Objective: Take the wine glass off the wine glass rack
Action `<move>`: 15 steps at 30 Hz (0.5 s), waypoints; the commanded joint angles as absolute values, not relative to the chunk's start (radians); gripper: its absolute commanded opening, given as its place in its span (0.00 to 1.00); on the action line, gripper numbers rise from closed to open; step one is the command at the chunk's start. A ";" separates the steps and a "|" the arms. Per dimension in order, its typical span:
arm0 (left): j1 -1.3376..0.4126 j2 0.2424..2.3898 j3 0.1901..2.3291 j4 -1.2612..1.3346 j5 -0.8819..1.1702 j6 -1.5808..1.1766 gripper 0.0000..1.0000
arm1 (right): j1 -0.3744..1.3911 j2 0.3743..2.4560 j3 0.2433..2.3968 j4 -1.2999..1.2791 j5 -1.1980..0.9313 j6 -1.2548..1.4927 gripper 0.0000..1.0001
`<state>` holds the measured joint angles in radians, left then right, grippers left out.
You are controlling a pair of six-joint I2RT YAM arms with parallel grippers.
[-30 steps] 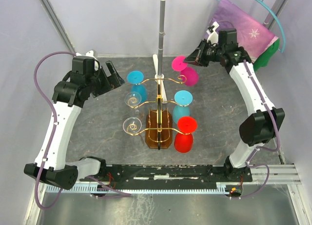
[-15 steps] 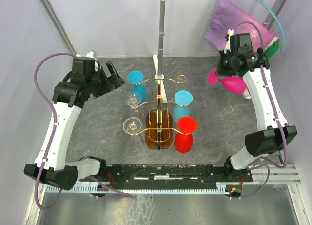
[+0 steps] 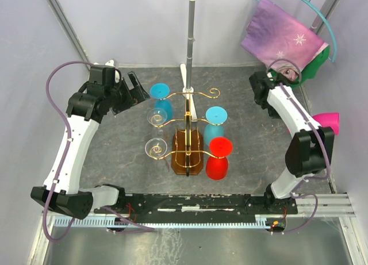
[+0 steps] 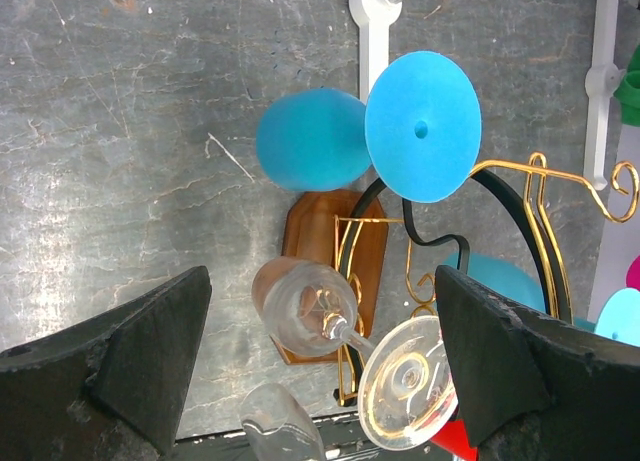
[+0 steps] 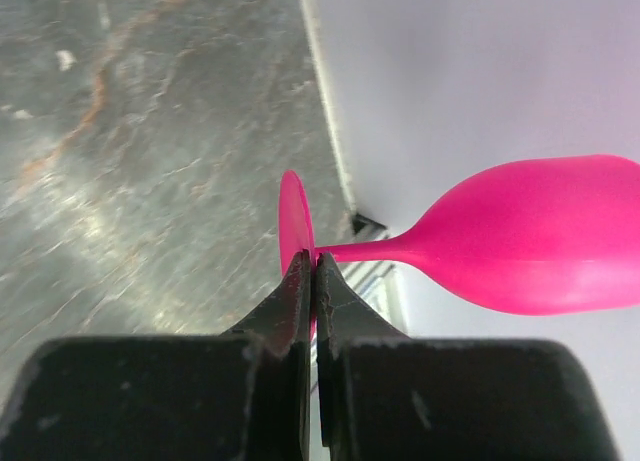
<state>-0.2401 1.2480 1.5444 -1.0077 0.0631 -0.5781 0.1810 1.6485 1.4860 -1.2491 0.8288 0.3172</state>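
Observation:
The gold wire wine glass rack (image 3: 187, 112) stands on its amber base mid-table. Hanging on it are a blue glass (image 3: 161, 98), a light blue one (image 3: 215, 122), a red one (image 3: 218, 158) and two clear glasses (image 3: 155, 116). A pink wine glass (image 3: 329, 122) is off the rack at the far right, close to the wall. My right gripper (image 5: 313, 266) is shut on its foot (image 5: 292, 221), with the bowl (image 5: 545, 246) lying sideways. My left gripper (image 3: 135, 88) stands open left of the rack, facing the clear glass (image 4: 310, 306) and the blue glass (image 4: 400, 131) and touching neither.
A grey upright pole (image 3: 190, 41) rises behind the rack. A purple cloth (image 3: 284, 38) hangs at the back right. The right wall (image 5: 480, 71) and the table's right edge are beside the pink glass. A black rail (image 3: 195, 203) runs along the front.
My right arm has carried the pink glass from the rack's back right arm out to the table's right edge. The left arm has hardly moved.

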 commanded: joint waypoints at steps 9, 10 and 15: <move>-0.242 1.236 1.540 -0.949 0.091 -0.558 0.99 | 0.245 2.001 1.499 -1.692 1.355 1.066 0.00; -0.242 1.232 1.539 -0.951 0.089 -0.558 0.99 | 0.246 2.038 1.511 -1.706 1.346 1.082 0.00; -0.243 1.215 1.540 -0.963 0.073 -0.554 0.99 | 0.243 2.066 1.469 -1.544 1.292 0.974 0.00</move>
<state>-0.2401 1.2480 1.5387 -0.9897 0.0647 -0.5774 0.2466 2.0876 1.4708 -1.5360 1.2533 0.9169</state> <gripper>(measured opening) 0.992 0.015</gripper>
